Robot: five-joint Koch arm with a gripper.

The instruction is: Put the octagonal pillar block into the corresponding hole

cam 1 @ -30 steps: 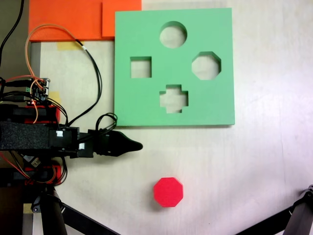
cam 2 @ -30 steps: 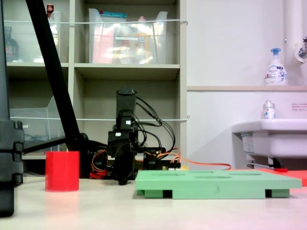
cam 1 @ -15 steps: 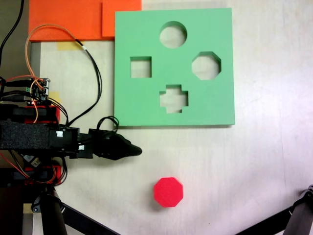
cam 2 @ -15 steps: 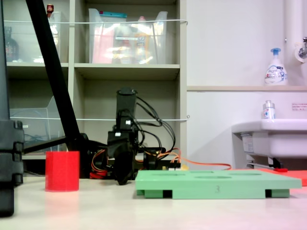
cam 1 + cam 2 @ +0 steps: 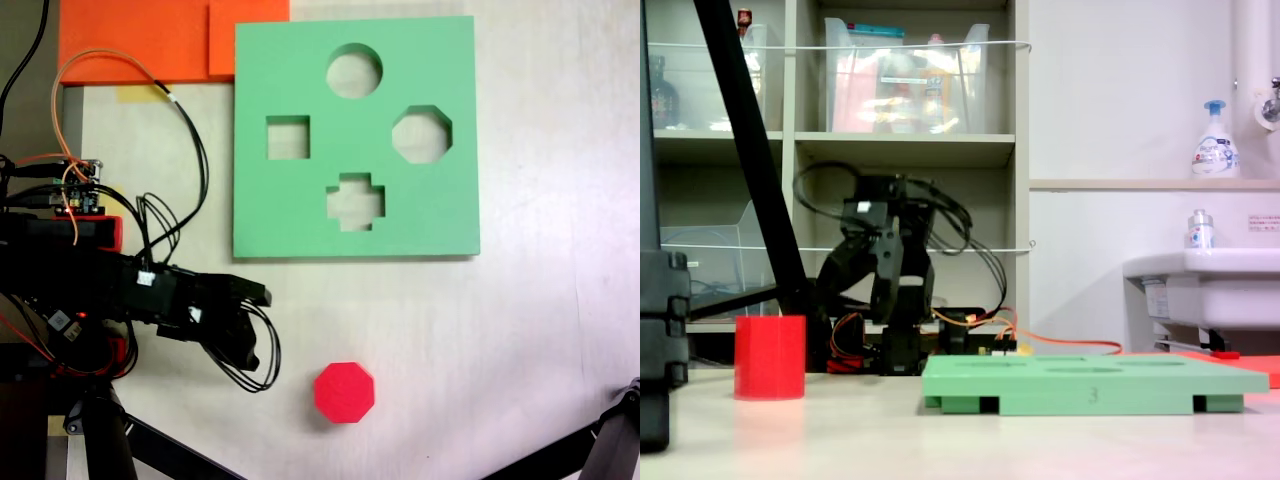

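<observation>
Well, the octagonal pillar block (image 5: 344,391) stands alone on the pale tabletop (image 5: 540,330), well below the green foam board (image 5: 300,210) in the first exterior view, and nothing touches it. In the second exterior view it shows as a plain red upright shape (image 5: 770,357) at the second exterior view's left, its eight sides impossible to make out from so low. The corresponding hole (image 5: 421,134) lies open on the board's right side, near the round, square and cross cutouts. The gripper (image 5: 253,325) hangs to the block's left, apart from it, with one dark finger (image 5: 245,293) stretched out and another angled downward, so the jaws seem parted and empty, though looping black cables (image 5: 255,365) muddle the outline. The arm's base is cut off at the first exterior view's left edge.
</observation>
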